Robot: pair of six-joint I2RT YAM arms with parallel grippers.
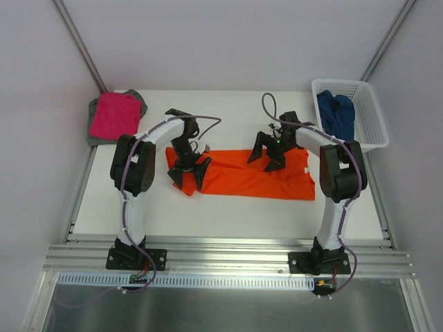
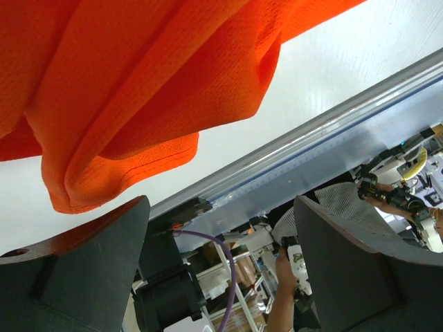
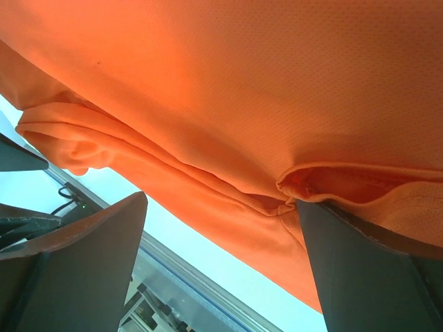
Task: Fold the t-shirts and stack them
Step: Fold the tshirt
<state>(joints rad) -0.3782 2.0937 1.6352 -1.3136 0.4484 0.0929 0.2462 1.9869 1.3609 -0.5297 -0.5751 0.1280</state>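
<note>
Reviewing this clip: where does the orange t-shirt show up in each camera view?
Top external: the orange t-shirt lies across the middle of the table.
Left wrist: the orange t-shirt fills the upper left, with a bunched edge at the left.
Right wrist: the orange t-shirt covers the top and right of the picture.
Shared landmark: the white table, bare beside the shirt in every view.

White plastic lattice basket (image 1: 370, 117) sits at the far right corner of the white tabletop (image 1: 228, 211). Silver metal rail (image 1: 221, 254) runs along the near edge. Plain pale walls (image 1: 228, 41) behind.
</note>
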